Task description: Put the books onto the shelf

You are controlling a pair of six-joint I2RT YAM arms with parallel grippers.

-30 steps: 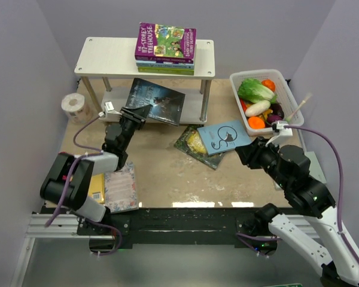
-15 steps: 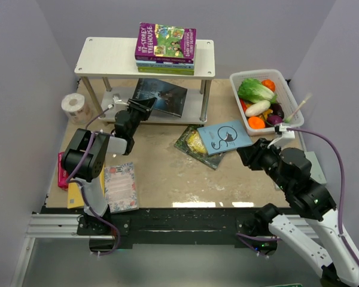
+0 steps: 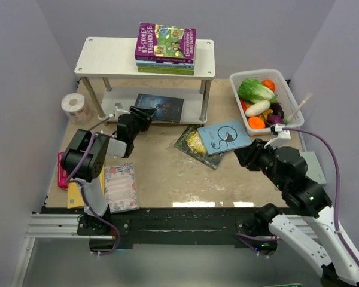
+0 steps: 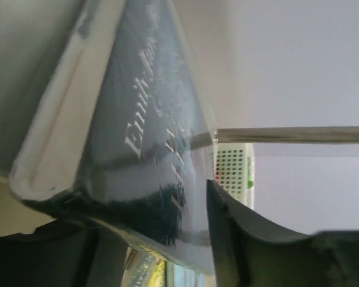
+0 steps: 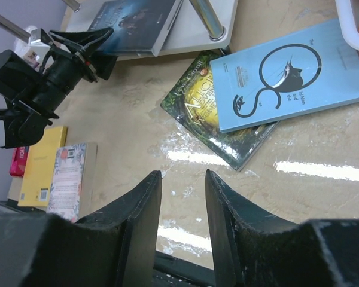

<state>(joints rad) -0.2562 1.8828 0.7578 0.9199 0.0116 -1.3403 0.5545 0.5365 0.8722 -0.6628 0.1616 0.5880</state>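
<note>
The shelf [image 3: 107, 57] carries a stack of books [image 3: 166, 43] with a purple and green cover on its top board. A dark grey book [image 3: 161, 106] lies flat on the lower board. My left gripper [image 3: 142, 115] stands at its near left corner, jaws parted astride that corner [image 4: 149, 209] without pinching it. A light-blue book [image 3: 224, 137] rests on a green-dark book [image 3: 192, 143] on the table. My right gripper [image 3: 242, 156] hovers open and empty [image 5: 182, 173] just near of them. A pink floral book [image 3: 121, 186] and a yellow book [image 3: 78, 194] lie at the near left.
A white basket [image 3: 257, 73] of vegetables stands at the back right. A toilet roll [image 3: 75, 106] sits left of the shelf. A pink-red item [image 3: 61, 170] lies by the left table edge, beside the yellow book.
The left gripper carried the tilted dark grey book onto the lower shelf board, laid it flat, and its jaws have spread. The right gripper has barely shifted.
</note>
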